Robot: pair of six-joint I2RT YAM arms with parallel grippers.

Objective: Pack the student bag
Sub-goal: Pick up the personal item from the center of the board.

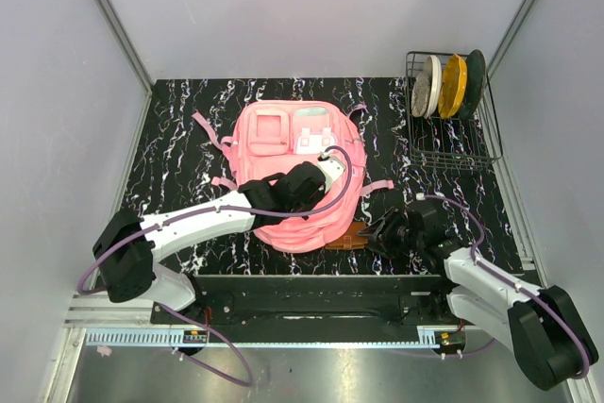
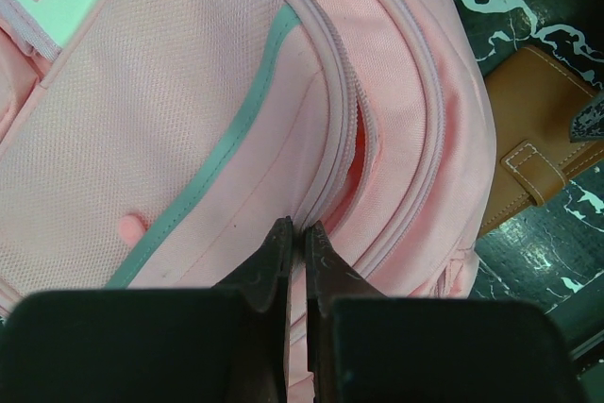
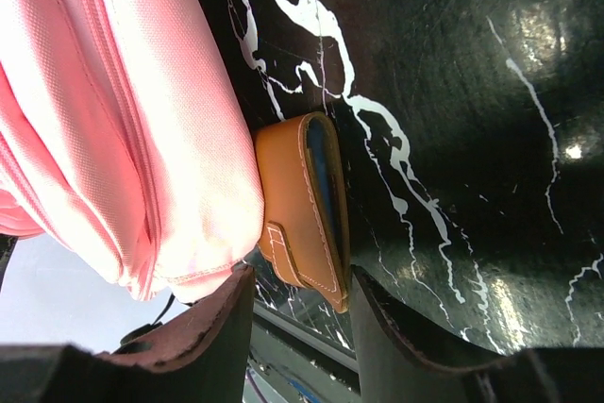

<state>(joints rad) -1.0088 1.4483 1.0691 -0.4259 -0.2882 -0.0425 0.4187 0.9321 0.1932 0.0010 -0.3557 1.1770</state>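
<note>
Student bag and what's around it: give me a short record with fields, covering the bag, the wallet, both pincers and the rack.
student bag: pink, lying flat in the middle; a gap shows along one zip
wallet: brown, lying against the bag's near edge
left pincer: shut, tips at the bag's zip seam; whether it pinches anything cannot be told
right pincer: open, jaws either side of the wallet's end
rack: wire, far right corner, holding four plates on edge

Bright overhd light; glare on tabletop (image 3: 528, 35); fingers (image 3: 198, 346) blurry.
</note>
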